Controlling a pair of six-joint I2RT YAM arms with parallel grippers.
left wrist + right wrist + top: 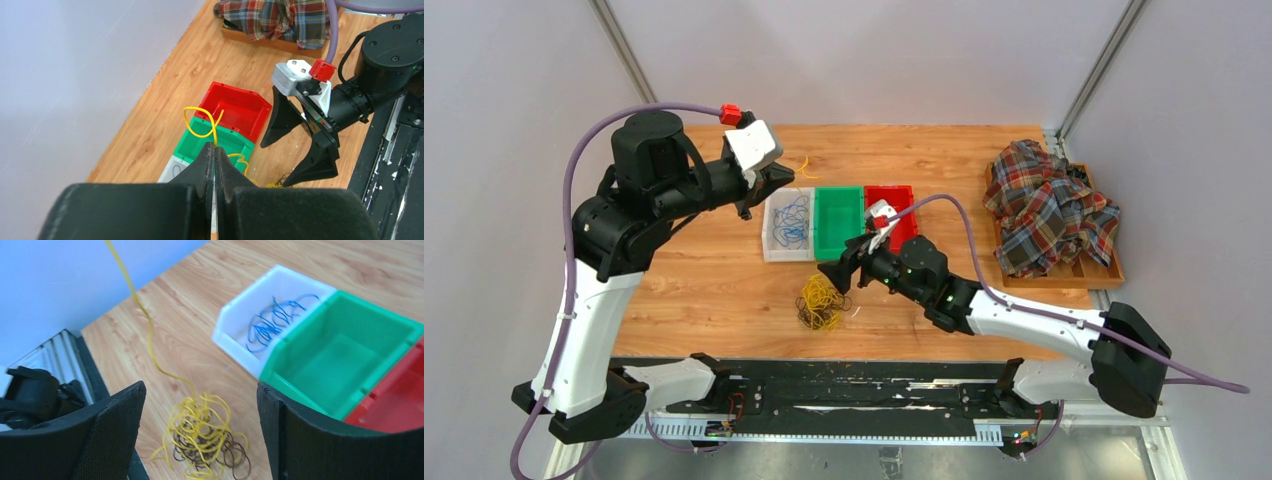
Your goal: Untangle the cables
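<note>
jaws first, top view: the left gripper (776, 178) is clamped shut near the table's (714, 280) far side with a yellow cable (804, 165) curling at its tip, while the right gripper (842, 275) gapes wide just beside the yellow-and-dark tangle (820, 302). left wrist: fingertips pressed together on that yellow strand, over the green bin (232, 140). right wrist: wide-spread fingers frame the tangle, the strand rising from it, and blue cables (272, 322) lie in the white bin (235, 315).
</note>
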